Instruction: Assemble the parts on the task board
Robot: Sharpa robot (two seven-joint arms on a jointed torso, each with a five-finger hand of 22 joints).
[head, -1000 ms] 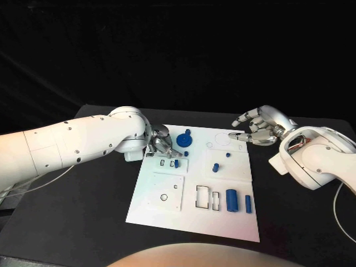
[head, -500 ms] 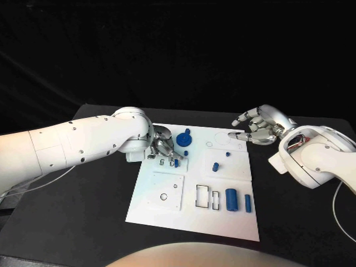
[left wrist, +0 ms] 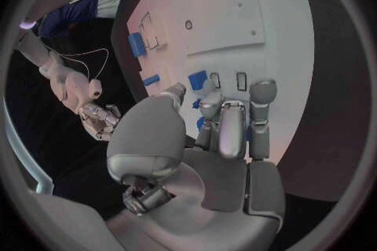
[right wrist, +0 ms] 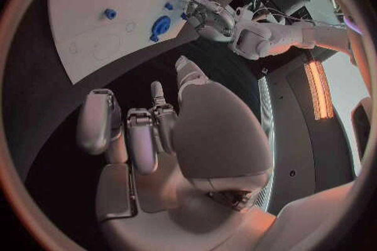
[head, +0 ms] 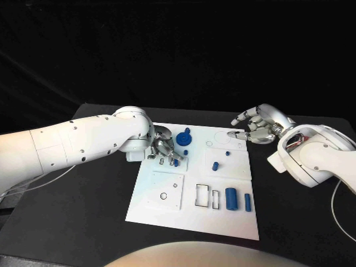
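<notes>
- The small blue part is standing at the slots in the far-left panel of the task board, right under the fingertips of the left hand, with its long axis running roughly near-to-far on the board.
- The left hand is reaching in from the left, fingers bunched narrowly and pointing down at that part; whether it is actually pinching the part or only touching it, I cannot tell, though it shows plainly between the thumb and fingertips in the left wrist view.
- The left hand is clearly the nearer one, so the coming move, as I judge it, is pressing or seating this part into its slot.
- Just beyond the fingers, the round blue part is lying on the far edge of the board, near enough to be brushed.
- To the right, two more small blue parts are sitting mid-board: a tiny peg and a short oblong piece.
- At the near right, a wide blue block and a slim blue bar are lying side by side next to empty rectangular outlines.
- The right hand is hovering at the board's far-right corner, well apart from the slots, fingers curled inward and holding nothing.
</notes>
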